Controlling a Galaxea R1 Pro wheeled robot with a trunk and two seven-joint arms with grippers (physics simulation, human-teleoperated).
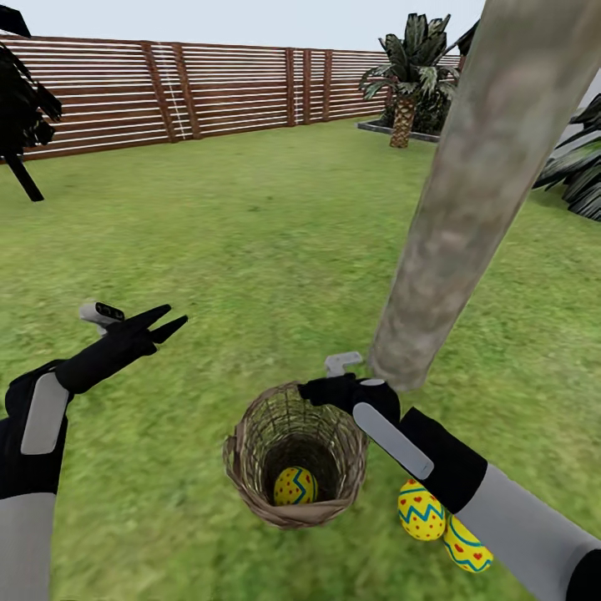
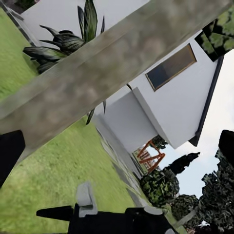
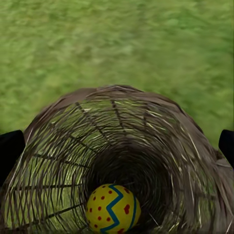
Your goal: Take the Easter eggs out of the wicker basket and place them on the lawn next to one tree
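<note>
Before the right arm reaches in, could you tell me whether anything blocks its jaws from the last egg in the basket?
Nothing visible does. The yellow egg with red dots and a blue zigzag lies alone at the bottom of the round woven twig basket, and the right gripper hangs at its rim with the jaws spread over the open mouth.

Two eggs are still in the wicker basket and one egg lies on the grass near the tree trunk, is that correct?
No, reversed. The head view shows one egg in the wicker basket and two eggs on the grass near the tree trunk.
</note>
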